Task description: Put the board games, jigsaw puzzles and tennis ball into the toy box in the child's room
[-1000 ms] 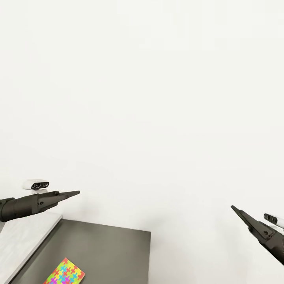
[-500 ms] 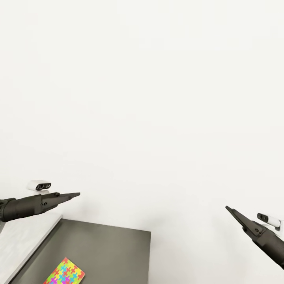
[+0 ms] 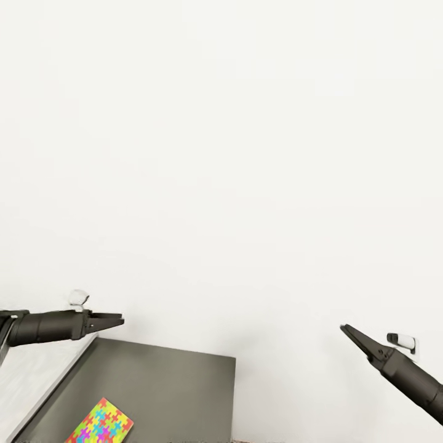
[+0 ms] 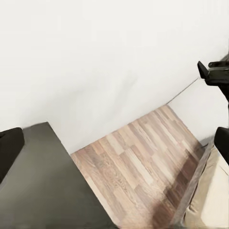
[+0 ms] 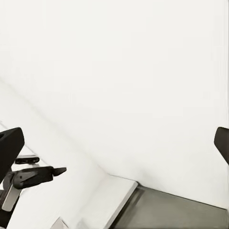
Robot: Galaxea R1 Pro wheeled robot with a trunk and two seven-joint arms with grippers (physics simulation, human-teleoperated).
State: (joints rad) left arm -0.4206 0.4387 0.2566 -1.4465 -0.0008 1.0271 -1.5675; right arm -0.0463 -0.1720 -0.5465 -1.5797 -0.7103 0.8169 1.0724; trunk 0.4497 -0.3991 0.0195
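Since the earlier frames, both arms are seen lower in the head view. The left gripper [image 3: 117, 320] is now rolled about its axis, so that its fingers show as a thin split at the tip, and the right gripper [image 3: 346, 330] is carried further toward the middle of the picture. The table [image 3: 172, 381] and the puzzle [image 3: 99, 423] sit slightly higher in the picture than before, so the camera is judged to have tilted down a little.

A blank white wall [image 3: 246, 154] takes up most of the head view. Against it the dark lower section of the table is set, with the pale top [image 3: 31, 375] adjoining it on the left. Nothing is seen between the grippers and the table.

One puzzle is lying flat on the dark section, near its front edge and close to the step up to the pale top. The left gripper is held above the back left corner of that section, well apart from the puzzle and pointing along the wall. The right gripper is held off the table's right side, well apart from the puzzle too.

Neither gripper is grasping anything. In the wrist views each one's fingers are seen far apart at opposite edges of the picture, so both are judged released.

In the left wrist view, wood floor [image 4: 138, 162] is shown beyond the table's edge, with the bed [image 4: 212, 200] past it.
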